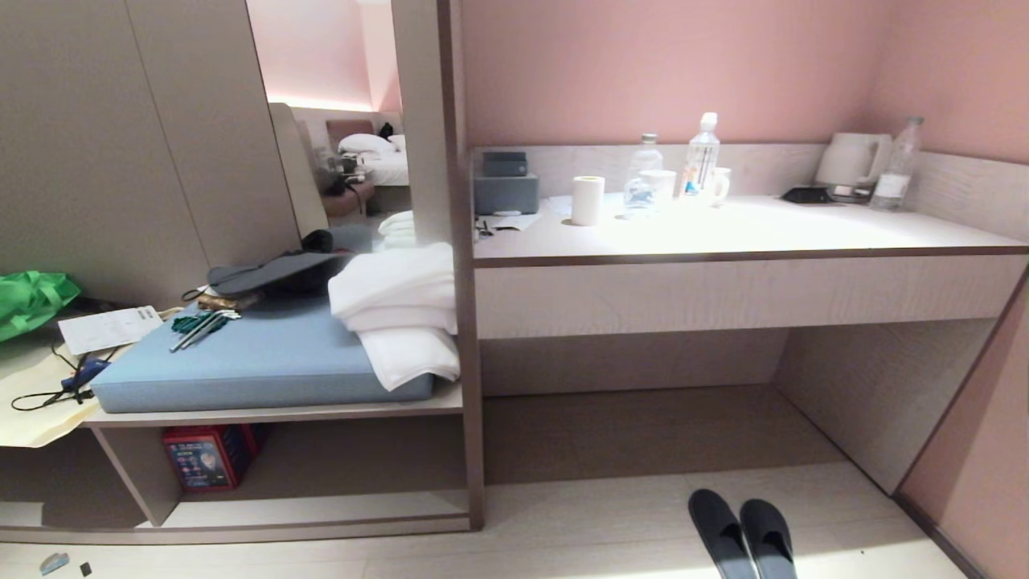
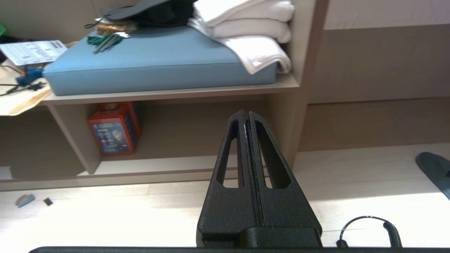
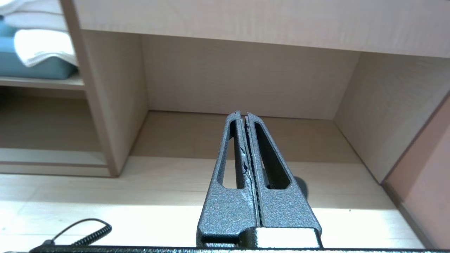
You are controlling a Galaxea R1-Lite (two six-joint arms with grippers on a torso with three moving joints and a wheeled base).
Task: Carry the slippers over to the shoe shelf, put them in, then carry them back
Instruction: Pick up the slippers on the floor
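The slippers (image 1: 744,535), a dark pair, lie side by side on the pale floor in front of the desk recess. One of them shows at the edge of the left wrist view (image 2: 436,168). The shoe shelf (image 1: 338,508) is the low open cubby under the cushioned bench, to the slippers' left, and its pale bottom board (image 2: 168,164) is bare apart from a red box. Neither arm shows in the head view. My left gripper (image 2: 246,113) is shut and empty, pointing toward the cubby. My right gripper (image 3: 243,113) is also shut and empty, facing the desk recess, with a slipper's toe (image 3: 302,186) just behind it.
A red box (image 1: 207,457) stands at the cubby's left end. A blue cushion (image 1: 257,354) with white towels (image 1: 398,310) tops the bench. The desk top (image 1: 723,229) holds bottles, cups and a kettle. A tall upright post (image 1: 474,450) divides cubby from recess. A pink wall (image 1: 981,466) closes the right.
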